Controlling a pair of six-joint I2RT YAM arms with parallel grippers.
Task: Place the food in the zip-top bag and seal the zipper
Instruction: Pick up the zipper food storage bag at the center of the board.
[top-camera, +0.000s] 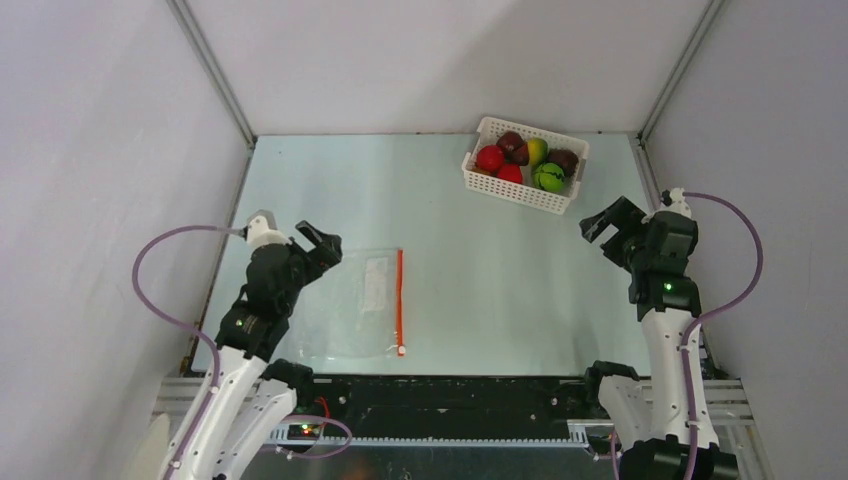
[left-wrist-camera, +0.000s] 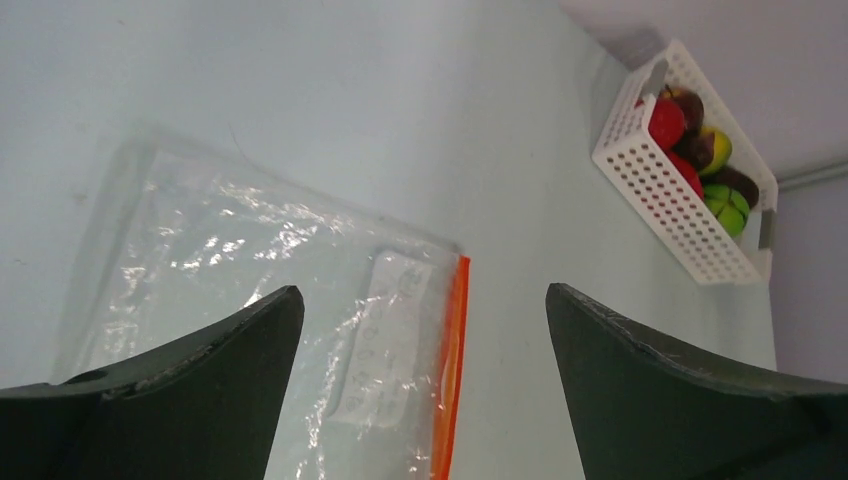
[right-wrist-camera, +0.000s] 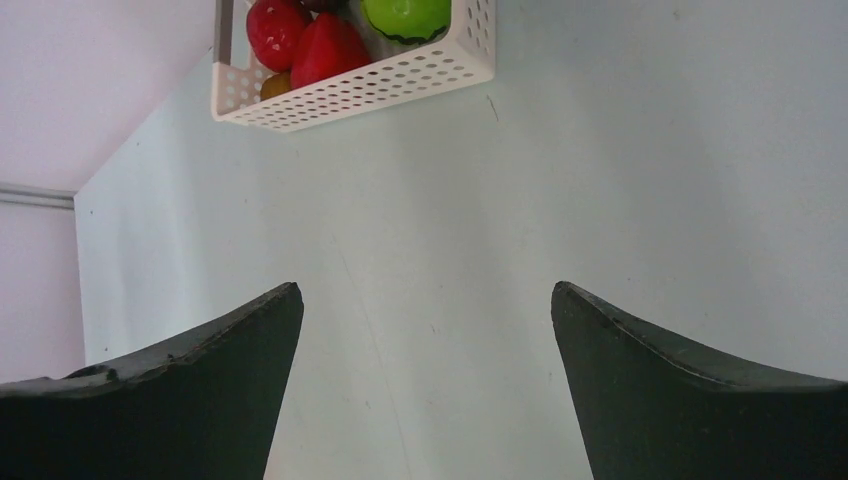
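**Enclosure.** Pale grey-white walls close in the left, right and far sides. Thin metal frame struts run up the two far corners.

**Surface.** Table: smooth, pale blue-green, faintly glossy, with a few light scuffs in the wrist views. A dark mounting rail runs along the near edge and carries both arm bases. A purple cable loops out beside each arm.

**Item 1 — zip-top bag.** Clear and crinkled, it lies flat on the near-left part of the table. It has a white label patch near the zipper. The zipper is an orange-red strip along the bag's right edge, running from far to near. Its white slider tab sits at the near end.

**Item 2 — food.** Eight toy fruits, none in the bag: two bright red, three dark maroon, one yellow-green, one bright green and one small brown, partly hidden. All lie together in a white perforated basket at the far right of the table, well apart from the bag.

**Item 3 — left gripper.** The fingers are spread wide with nothing between them. It is poised over the bag's far-left part, and the left wrist view looks down on the bag between its dark fingers.

**Item 4 — right gripper.** It is likewise spread fully and holds nothing — bare table shows between its fingers. It sits near the basket's near-right side without touching it.
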